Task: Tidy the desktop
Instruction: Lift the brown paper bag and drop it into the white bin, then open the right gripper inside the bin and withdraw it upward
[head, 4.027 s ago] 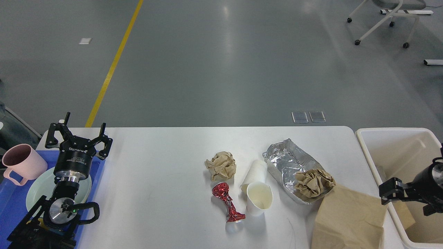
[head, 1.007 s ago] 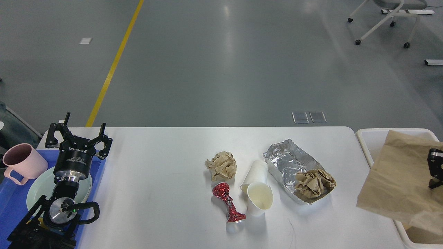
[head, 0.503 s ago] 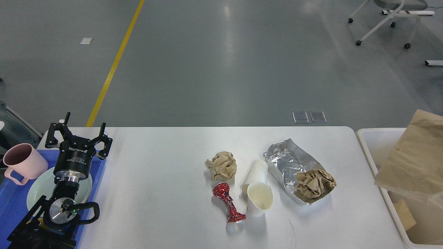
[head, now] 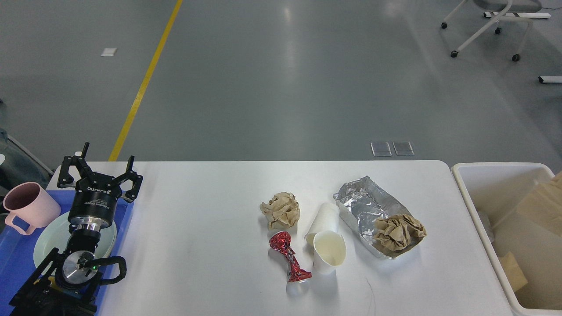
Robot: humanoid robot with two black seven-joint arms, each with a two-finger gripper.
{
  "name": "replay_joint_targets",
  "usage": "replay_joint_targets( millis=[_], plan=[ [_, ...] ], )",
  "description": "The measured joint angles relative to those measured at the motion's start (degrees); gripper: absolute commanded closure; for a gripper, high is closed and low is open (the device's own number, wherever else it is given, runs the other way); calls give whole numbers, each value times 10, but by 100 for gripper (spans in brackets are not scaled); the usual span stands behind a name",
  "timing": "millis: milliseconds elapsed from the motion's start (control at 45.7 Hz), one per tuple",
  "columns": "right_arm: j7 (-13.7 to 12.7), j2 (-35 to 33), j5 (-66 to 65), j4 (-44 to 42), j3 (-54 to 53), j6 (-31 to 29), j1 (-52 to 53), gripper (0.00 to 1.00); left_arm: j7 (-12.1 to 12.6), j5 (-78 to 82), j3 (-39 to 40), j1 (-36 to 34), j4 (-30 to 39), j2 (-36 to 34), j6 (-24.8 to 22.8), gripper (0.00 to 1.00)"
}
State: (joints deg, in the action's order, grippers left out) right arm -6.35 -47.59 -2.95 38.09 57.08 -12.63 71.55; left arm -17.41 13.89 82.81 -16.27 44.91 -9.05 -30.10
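Looking down from the head camera, I saw my left arm rising at the near left over a blue tray, which held a pale green plate and a pink mug. My left gripper stood above the tray's far end with its fingers spread wide and nothing between them. My right gripper was outside the view, so I could not tell its state.

The desktop filled most of the lower view, a white tabletop with rounded corners. Nearest me on it lay a crushed red can, and just beside that a white paper cup standing upright, mouth up, touching a second paper cup lying behind it. A crumpled brown paper ball sat just beyond the can. To the right lay a crushed foil container with another wad of brown paper in its near end.

At the table's right edge stood a cream-white bin with brown paper inside. Beyond were grey floor, a yellow line and an office chair's wheeled base.
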Motion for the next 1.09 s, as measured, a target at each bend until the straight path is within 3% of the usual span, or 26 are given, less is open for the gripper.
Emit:
replay_joint_targets(
  millis=[263, 438, 1094],
  plan=[
    [-1, 101, 1, -167, -131, 141, -228, 100, 0, 0, 0, 0, 0, 0, 0, 4],
    [-1, 176, 3, -271, -158, 169, -332, 100, 0, 0, 0, 0, 0, 0, 0, 3],
    [1, 234, 3, -291, -174, 186, -378, 100, 0, 0, 0, 0, 0, 0, 0, 3]
  ],
)
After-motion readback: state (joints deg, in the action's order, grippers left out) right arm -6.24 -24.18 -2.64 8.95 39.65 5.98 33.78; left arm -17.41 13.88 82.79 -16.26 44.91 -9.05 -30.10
